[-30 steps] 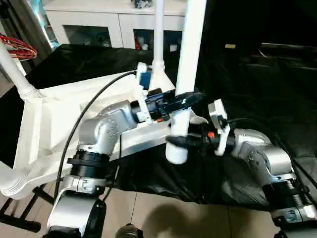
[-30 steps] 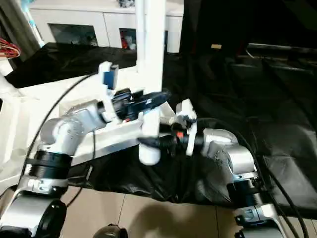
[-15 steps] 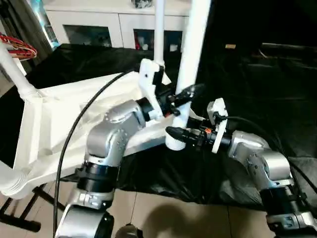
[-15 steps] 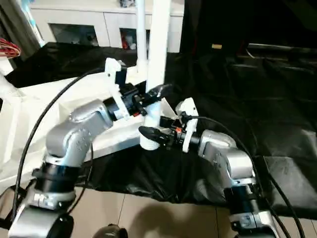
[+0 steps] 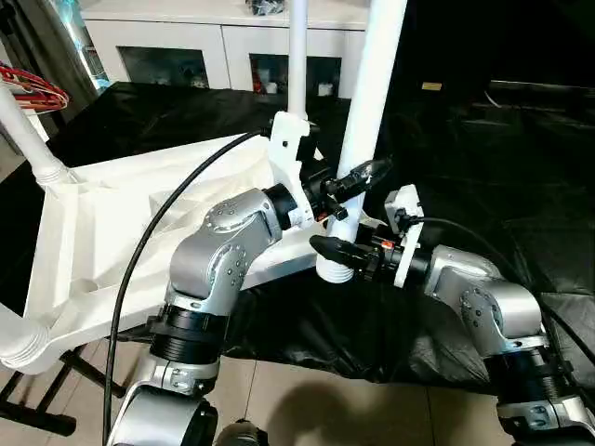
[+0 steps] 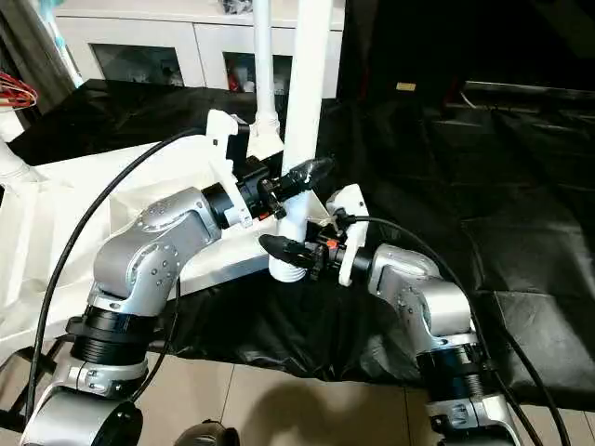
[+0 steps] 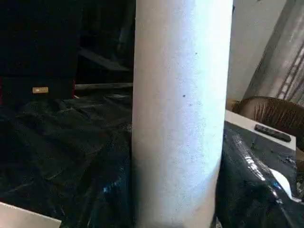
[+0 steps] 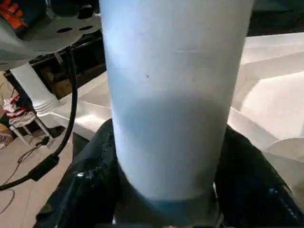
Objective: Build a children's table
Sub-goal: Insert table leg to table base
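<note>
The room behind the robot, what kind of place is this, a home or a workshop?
Probably a home-like room used as a test space: a white cabinet with glass doors along the wall, a tiled floor, and black sheeting draped over the work surface where the upturned tabletop lies.

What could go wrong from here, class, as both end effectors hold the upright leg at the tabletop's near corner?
The leg leans slightly; pushed down like that, it could jam at the socket. The left end effector and right end effector grip close together low down, so the long top could swing. The tabletop overhangs the edge and may tip.
</note>
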Motion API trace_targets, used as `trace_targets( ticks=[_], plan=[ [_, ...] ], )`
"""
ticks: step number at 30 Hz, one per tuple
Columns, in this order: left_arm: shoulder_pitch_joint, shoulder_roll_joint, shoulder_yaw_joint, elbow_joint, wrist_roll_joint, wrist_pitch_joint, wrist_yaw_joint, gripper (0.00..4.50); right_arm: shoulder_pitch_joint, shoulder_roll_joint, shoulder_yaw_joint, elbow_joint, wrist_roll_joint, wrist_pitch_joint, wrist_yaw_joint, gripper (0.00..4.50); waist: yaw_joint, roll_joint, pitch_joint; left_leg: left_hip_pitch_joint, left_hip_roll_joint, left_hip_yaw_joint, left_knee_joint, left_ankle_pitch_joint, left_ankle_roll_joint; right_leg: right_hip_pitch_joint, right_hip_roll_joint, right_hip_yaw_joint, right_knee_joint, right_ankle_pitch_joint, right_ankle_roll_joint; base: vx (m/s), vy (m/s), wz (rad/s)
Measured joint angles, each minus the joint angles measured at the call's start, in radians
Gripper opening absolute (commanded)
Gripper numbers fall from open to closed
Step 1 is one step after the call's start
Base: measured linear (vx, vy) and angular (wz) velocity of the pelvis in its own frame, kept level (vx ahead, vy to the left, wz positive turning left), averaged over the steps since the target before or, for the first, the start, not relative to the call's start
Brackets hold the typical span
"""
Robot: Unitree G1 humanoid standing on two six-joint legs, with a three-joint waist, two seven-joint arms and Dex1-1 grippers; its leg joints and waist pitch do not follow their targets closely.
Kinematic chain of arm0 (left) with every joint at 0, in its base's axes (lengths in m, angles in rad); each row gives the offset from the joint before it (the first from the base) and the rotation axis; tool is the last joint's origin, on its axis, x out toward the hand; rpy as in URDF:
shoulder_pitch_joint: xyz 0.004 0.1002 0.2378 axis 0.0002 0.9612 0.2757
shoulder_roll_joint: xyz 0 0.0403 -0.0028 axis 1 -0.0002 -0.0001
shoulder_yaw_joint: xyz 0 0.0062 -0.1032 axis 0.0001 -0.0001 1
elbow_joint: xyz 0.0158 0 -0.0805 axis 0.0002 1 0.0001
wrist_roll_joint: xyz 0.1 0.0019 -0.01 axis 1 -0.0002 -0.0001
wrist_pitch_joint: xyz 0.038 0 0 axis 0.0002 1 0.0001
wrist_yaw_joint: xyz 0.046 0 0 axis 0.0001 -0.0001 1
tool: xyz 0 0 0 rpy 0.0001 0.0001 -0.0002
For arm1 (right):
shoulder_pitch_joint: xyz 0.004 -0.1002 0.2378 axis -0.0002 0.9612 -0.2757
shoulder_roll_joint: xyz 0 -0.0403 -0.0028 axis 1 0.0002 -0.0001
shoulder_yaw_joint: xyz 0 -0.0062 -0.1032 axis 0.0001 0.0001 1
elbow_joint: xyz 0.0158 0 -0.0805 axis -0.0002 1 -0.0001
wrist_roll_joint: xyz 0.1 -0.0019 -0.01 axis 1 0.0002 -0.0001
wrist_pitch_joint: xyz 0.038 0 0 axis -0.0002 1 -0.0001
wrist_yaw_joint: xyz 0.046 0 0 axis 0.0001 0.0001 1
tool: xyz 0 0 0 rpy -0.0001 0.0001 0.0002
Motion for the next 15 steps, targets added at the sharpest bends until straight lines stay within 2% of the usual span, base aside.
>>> trace_targets(
  ticks=[5,7,9,14,15],
  plan=[
    [0.005,0.004,-0.002,-0.006,-0.003,0.007,0.001,1.90,-0.002,-0.003,0.008,-0.004,0.000,-0.007,0.014,2.00,0.000,0.000,0.000,0.000,0.000,0.000,0.000,0.000,0.000,0.000,0.000,0.000,0.000,0.000,0.000,0.000,0.000,0.00],
    [0.006,0.006,-0.003,-0.006,-0.008,0.008,0.001,1.90,-0.002,-0.005,0.008,-0.004,0.000,-0.008,0.021,2.00,0.000,0.000,0.000,0.000,0.000,0.000,0.000,0.000,0.000,0.000,0.000,0.000,0.000,0.000,0.000,0.000,0.000,0.00],
    [0.006,0.006,-0.003,-0.007,-0.012,0.011,0.000,2.46,-0.001,-0.011,0.008,-0.004,0.001,-0.010,0.028,1.98,0.001,0.000,0.000,0.000,0.000,0.000,0.000,0.000,0.000,0.000,0.000,0.000,0.000,0.000,0.000,0.000,0.000,0.00],
    [0.006,0.024,0.007,-0.010,-0.093,0.055,-0.077,2.81,0.029,-0.043,0.012,-0.027,0.051,-0.007,0.147,1.96,0.002,0.000,0.000,0.000,0.000,0.000,0.000,0.000,0.000,0.000,0.000,0.000,0.000,0.002,-0.002,0.000,0.000,0.00],
    [0.006,0.026,0.012,-0.010,-0.107,0.058,-0.094,3.04,0.030,-0.048,0.013,-0.029,0.057,-0.006,0.163,1.96,0.002,0.000,0.000,0.000,0.000,0.000,0.000,0.000,0.000,0.000,0.000,0.000,0.000,0.002,-0.003,0.000,0.000,0.00]
  ],
)
